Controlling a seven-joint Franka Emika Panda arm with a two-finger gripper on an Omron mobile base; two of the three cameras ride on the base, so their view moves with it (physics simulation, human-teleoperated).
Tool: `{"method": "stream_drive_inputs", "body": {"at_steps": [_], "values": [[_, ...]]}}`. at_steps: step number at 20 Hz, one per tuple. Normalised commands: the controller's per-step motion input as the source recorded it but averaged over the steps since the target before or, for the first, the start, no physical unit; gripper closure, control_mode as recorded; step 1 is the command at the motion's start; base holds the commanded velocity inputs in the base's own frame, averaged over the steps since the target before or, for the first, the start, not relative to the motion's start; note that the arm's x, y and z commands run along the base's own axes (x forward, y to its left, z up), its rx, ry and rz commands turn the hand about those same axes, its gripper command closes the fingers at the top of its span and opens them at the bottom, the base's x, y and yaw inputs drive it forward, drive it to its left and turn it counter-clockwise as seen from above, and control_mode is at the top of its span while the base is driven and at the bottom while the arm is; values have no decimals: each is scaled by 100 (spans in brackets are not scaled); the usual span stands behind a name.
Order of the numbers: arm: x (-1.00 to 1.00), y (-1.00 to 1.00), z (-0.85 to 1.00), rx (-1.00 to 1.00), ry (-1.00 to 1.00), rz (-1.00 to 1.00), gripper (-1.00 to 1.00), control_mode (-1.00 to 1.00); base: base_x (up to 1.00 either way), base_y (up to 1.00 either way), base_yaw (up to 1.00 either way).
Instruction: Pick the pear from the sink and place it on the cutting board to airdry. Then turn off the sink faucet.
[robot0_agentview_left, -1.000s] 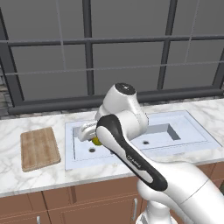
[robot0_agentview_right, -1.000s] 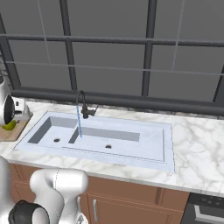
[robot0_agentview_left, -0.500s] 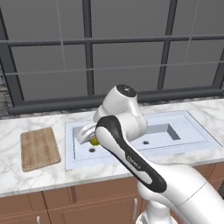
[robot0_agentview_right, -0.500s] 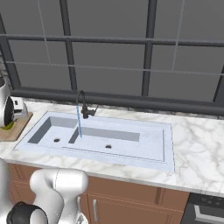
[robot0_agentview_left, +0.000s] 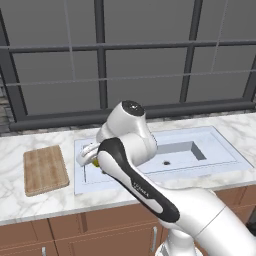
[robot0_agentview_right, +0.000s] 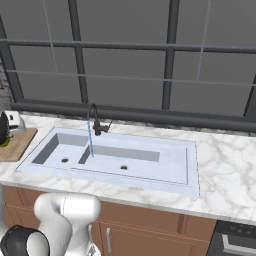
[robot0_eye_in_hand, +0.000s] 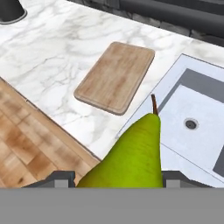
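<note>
Looking from the left base view, the gripper hangs above the left edge of the sink, closed on the pear; the cutting board lies to its left on the table, long axis running away from the robot.

Across in the right base view, water runs from the sink faucet.

Down the hand view, the pear's stem points toward the board, which lies ahead and off to the left.
</note>
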Motion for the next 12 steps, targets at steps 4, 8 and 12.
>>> {"method": "stream_drive_inputs", "body": {"at_steps": [4, 8, 12], "values": [[24, 27, -1, 0, 0, 0, 100, -100, 0, 0, 0], [34, 34, -5, -1, 0, 0, 100, -100, 0, 0, 0], [39, 31, -15, -2, 0, 0, 100, -100, 0, 0, 0]]}}
